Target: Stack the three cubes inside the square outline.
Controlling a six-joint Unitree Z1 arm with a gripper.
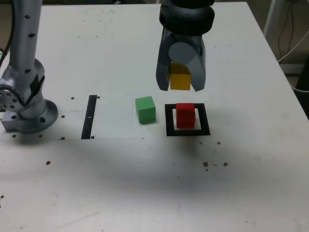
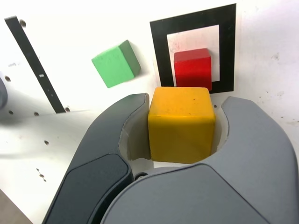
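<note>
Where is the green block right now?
In the exterior view, the green block sits on the table just left of the square outline holding the red block, right of the black strip.

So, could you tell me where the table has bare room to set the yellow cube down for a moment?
The widest bare patch is the near table, in front of the green cube and the square outline. The stretch between the black strip and the green cube is also free. It is crowded around the red cube, under the gripper holding the yellow cube.
</note>
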